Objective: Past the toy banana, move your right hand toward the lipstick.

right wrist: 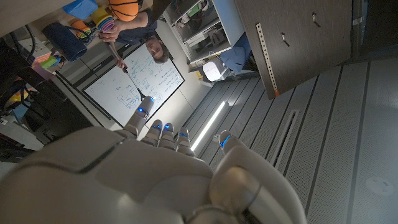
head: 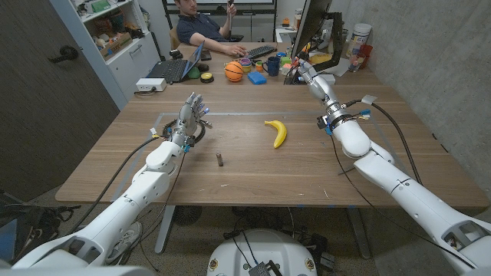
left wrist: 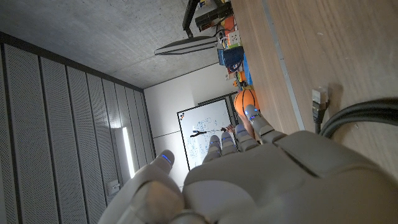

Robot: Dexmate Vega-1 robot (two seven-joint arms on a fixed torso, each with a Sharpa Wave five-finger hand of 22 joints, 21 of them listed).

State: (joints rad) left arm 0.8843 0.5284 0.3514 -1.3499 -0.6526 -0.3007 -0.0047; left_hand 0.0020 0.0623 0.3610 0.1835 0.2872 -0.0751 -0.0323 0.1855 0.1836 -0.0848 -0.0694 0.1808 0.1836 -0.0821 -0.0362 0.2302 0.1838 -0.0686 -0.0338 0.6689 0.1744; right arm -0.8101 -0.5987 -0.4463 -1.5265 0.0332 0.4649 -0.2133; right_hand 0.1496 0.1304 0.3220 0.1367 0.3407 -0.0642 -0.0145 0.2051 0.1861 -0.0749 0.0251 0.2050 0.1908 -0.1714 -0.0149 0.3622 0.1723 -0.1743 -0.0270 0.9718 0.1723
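Fingers of the right hand (head: 306, 71): extended, apart, holding nothing, raised near the table's far edge, likely a start pose. Toy banana (head: 278, 133): mid-table, between that hand and the lipstick (head: 220, 159), which lies beyond it toward the left arm. Left hand (head: 192, 110): upright, fingers spread, empty, apparently idle. Head view alone shows both task items; right wrist view shows a person's whiteboard.

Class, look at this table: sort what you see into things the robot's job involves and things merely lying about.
Belongs to the job:
- toy banana, mid-table
- lipstick, small dark stick left of the banana
- right hand, raised at the far side

Just lying about:
- basketball
- laptop
- keyboard
- blue mug
- left hand, idle, holding nothing
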